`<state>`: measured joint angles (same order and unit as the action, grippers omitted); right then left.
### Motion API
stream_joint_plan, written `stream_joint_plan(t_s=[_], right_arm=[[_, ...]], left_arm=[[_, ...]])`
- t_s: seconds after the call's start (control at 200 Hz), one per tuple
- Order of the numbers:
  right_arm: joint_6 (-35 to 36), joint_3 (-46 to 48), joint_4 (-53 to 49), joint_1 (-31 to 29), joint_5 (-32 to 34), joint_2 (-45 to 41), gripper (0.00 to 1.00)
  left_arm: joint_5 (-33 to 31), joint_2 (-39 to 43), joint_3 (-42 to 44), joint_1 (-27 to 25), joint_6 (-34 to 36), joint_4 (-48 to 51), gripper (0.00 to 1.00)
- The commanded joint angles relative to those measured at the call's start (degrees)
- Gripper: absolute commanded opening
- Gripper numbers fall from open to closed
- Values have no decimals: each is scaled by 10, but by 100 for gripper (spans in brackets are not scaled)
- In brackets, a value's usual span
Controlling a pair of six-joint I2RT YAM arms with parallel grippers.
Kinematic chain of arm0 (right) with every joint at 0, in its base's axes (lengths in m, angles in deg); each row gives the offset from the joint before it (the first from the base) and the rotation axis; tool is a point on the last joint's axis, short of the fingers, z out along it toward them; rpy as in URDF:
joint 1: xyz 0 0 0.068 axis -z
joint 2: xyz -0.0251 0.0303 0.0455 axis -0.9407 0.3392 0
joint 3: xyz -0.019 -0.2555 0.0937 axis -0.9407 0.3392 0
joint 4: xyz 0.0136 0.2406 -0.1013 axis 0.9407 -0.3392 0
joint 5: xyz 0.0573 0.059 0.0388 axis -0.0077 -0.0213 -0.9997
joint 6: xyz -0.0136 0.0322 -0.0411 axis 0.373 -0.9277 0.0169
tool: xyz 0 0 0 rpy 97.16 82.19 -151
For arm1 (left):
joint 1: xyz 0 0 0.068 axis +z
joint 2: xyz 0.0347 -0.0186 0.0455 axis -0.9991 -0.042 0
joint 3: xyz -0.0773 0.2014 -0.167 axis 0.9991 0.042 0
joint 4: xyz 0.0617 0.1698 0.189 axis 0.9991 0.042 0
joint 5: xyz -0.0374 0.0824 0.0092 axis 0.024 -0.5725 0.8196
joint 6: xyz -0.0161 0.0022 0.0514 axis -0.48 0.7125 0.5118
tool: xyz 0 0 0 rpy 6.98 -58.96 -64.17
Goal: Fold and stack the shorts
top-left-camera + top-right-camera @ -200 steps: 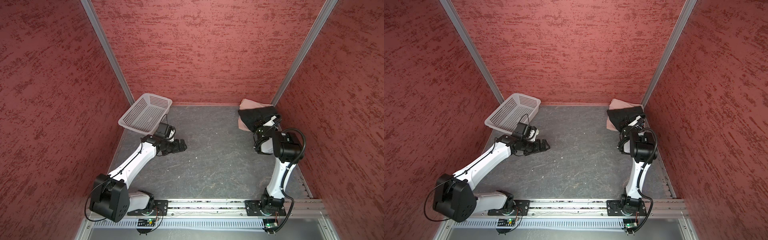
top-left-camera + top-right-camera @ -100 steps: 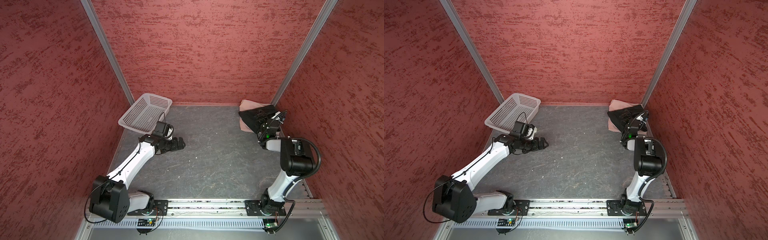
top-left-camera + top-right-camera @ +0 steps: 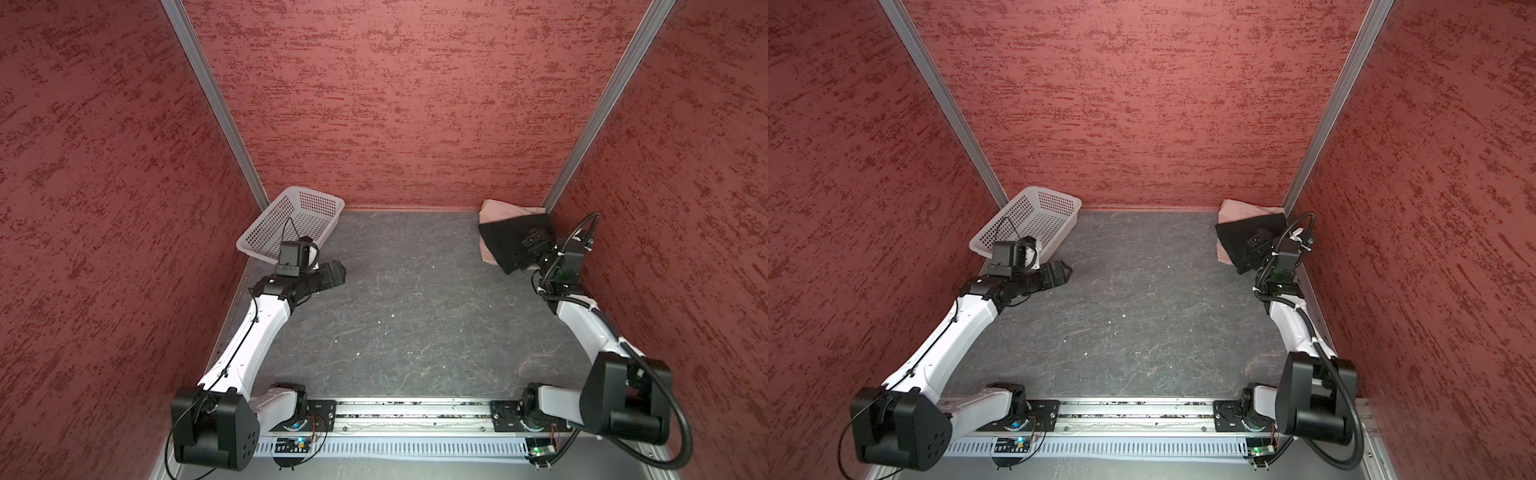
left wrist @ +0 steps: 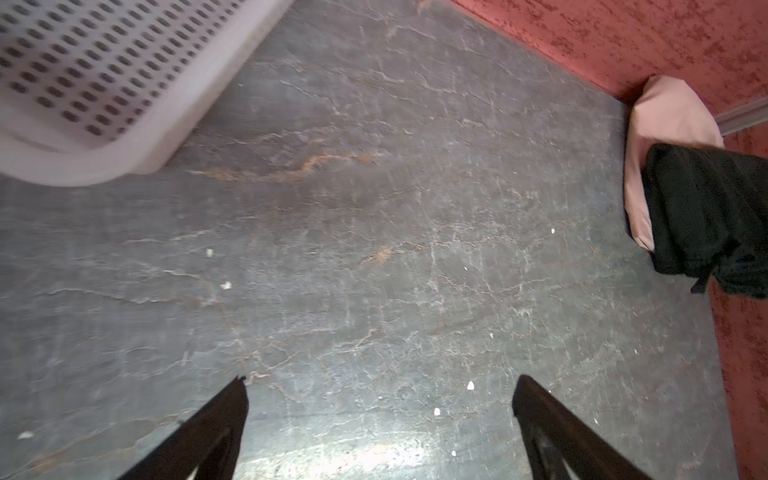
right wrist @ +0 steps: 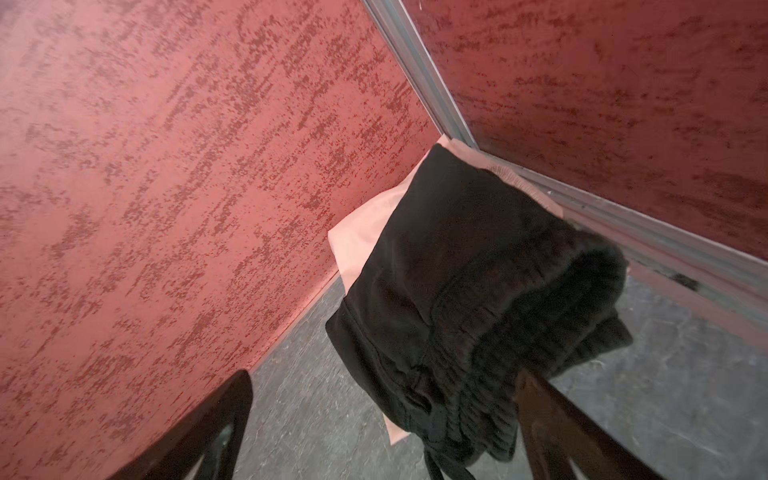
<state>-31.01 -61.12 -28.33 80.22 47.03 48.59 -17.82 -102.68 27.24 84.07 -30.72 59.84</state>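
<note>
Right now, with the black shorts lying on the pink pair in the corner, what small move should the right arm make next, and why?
Probably lift the right gripper straight up, then draw it back. It is open, and the black shorts lie on the pink shorts, but their bunched waistband sits right by one finger, so a sideways pull could drag the stack.

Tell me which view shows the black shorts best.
The right wrist view: the black shorts fill its middle, close up, lying on the pink shorts. Both top views show them small, in the far corner; the left wrist view cuts them off at its edge.
</note>
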Motion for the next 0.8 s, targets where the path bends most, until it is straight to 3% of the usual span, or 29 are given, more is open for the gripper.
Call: stream_joint_plan(t_s=[0.0,0.15,0.306,0.531,0.676,0.791], right_arm=[[66,29,-75,4,16,-49,99],[125,86,-50,4,36,-90,99],[147,115,12,4,48,-97,99],[236,257,315,4,9,-45,99],[286,319,503,2,-45,16,99],[299,320,562,0,-79,91,99]], left_arm=[[-100,59,62,30,19,-103,99],[-179,126,192,56,37,-269,99],[-214,123,247,74,40,-333,99],[-245,52,331,83,116,-545,99],[-175,-30,352,106,142,-681,99],[-103,-88,344,109,163,-757,99]])
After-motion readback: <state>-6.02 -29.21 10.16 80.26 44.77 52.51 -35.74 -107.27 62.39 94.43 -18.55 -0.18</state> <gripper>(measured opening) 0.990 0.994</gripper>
